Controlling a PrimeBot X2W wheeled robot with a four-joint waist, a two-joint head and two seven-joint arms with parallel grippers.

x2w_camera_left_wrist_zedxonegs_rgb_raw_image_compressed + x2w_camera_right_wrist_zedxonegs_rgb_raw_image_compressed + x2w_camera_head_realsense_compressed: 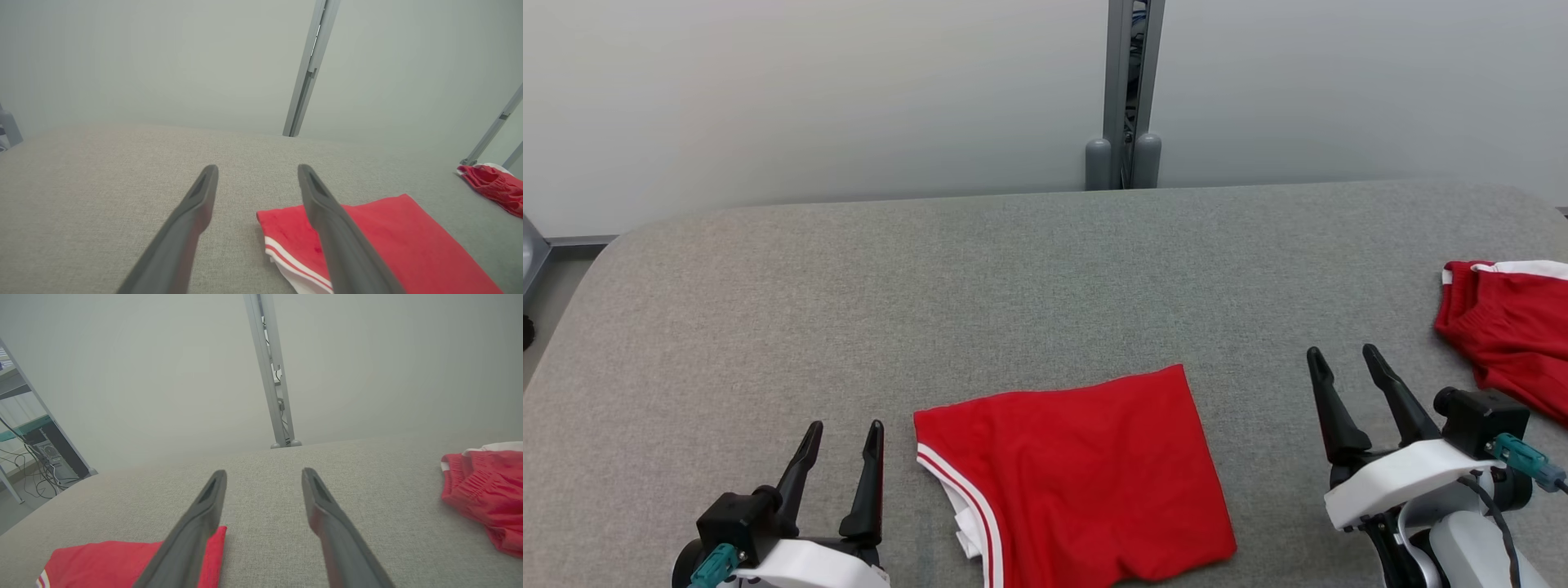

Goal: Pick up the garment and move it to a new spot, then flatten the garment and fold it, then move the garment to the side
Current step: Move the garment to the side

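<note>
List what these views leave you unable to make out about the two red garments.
Folded garment: near edge cut off by the head view's bottom edge; layers beneath hidden by its top layer.
Same garment, left wrist view: a finger of the left gripper crosses it.
Second red garment: right part cut off by the head view's right edge; full shape unclear.

A grey fabric-covered table (1013,269) with rounded corners stands before a pale wall (809,98), and a grey metal post (1131,90) rises behind its far edge. A rumpled red cloth (1511,327) with a white band lies at the table's right edge. Beyond the left end, a dark computer tower (51,451) and loose cables (41,475) sit on the floor (24,508)
</note>
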